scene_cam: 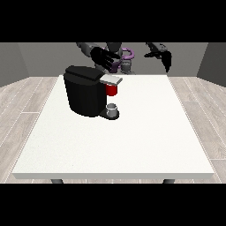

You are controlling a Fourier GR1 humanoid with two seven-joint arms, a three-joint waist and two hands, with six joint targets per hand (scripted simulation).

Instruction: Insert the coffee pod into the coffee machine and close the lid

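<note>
Hand at the view's left (103,58) sits upper centre of the frame, fingers spread and fairly straight, holding nothing as far as I can see. It hangs just above and behind the back top edge of the coffee machine (84,93), so the machine lies below it and toward the frame's lower left. Lid (110,79), the grey slab, sticks out to the right from the machine's top, long axis roughly left-right, lying about flat, directly below my fingertips. Can't tell if it's fully latched. Coffee pod (112,90) shows as a red block tucked right under the lid, so I judge it's already seated in the machine. Small grey cup (113,108) stands on the base below it. Hand at the view's right (161,54) is at the upper right, well apart from the machine, fingers pointing down, empty. So the left-of-view hand is clearly nearer; next move is likely a short drop straight down onto the lid to press it shut.
</note>
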